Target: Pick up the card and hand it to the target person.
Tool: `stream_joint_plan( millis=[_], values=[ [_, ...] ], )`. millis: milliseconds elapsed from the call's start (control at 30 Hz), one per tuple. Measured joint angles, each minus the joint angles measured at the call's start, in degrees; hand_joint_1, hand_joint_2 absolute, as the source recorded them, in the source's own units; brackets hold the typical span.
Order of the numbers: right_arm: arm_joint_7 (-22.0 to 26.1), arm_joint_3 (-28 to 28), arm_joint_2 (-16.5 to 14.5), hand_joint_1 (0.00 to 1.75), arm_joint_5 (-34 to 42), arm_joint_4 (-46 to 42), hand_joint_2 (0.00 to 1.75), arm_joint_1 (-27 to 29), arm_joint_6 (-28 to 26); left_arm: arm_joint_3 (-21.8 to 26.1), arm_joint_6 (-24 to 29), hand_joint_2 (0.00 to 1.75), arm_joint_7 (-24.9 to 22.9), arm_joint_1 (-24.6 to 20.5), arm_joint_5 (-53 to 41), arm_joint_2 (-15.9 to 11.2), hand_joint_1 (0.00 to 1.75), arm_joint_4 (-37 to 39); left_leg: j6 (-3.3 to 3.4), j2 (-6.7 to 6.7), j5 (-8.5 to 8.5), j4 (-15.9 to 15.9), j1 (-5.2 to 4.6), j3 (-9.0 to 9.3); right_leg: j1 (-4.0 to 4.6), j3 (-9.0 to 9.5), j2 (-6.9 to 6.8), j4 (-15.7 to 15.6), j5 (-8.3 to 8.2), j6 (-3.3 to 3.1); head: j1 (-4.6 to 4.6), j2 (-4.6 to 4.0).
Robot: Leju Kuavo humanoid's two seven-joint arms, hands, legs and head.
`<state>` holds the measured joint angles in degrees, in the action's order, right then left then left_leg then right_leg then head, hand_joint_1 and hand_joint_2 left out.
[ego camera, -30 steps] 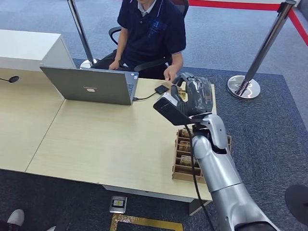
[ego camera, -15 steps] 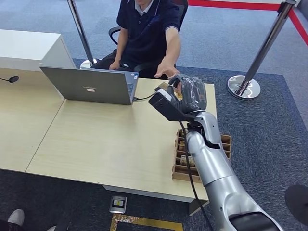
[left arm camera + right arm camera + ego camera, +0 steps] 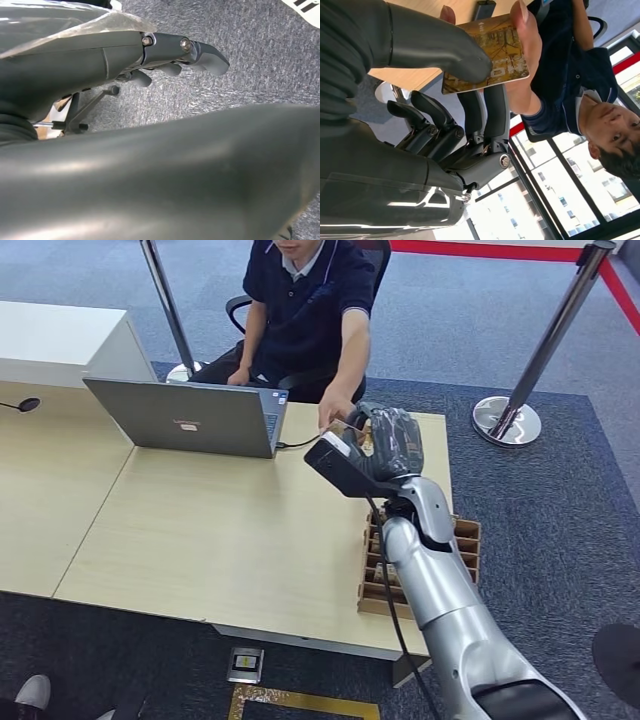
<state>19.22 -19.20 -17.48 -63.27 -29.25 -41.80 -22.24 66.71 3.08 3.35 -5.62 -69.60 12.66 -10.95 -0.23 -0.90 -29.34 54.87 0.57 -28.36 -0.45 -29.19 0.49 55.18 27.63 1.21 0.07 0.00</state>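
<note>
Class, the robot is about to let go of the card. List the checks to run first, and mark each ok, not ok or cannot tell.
1. Right hand pinches the card between thumb and fingers: ok.
2. The person's hand has fingers on the card's far end: ok.
3. The person's grip is firm enough to take the weight: cannot tell.
4. Card is held above the table, away from the laptop: ok.
5. Left hand holds nothing: ok.

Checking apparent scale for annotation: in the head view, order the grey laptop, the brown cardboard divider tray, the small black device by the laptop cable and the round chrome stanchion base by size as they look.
1. Grey laptop, clearly largest.
2. Brown cardboard divider tray, partly hidden behind the robot's arm.
3. Round chrome stanchion base; its closeness to the tray in size makes that pair uncertain.
4. Small black device, mostly covered.
</note>
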Motion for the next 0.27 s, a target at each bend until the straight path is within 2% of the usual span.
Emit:
stream_joint_plan(
  millis=[33,67,267],
  values=[
    [0.1,0.1,0.0,0.35,0.0,0.1,1.75,0.0,-0.2,0.0,0.0,0.00,0.0,0.0,-0.1,0.0,0.00,0.0,0.00,0.00,0.00,0.0,0.00,0.00,0.00,0.00,0.00,0.0,0.00,0.00,0.00,0.00],
    [0.2,0.3,0.0,0.03,0.1,0.1,1.75,0.0,-0.7,0.0,0.0,0.00,0.0,0.0,-0.2,0.0,0.00,0.0,0.00,0.00,0.00,0.0,0.00,0.00,0.00,0.00,0.00,0.0,0.00,0.00,0.00,0.00],
    [1.5,2.1,-0.1,0.00,2.1,-1.5,1.75,1.1,-3.5,0.0,0.0,0.00,0.0,0.0,-0.3,0.0,0.00,0.0,0.00,0.00,0.00,0.0,0.00,0.00,0.00,0.00,0.00,0.0,0.00,0.00,0.00,0.00]
  ],
)
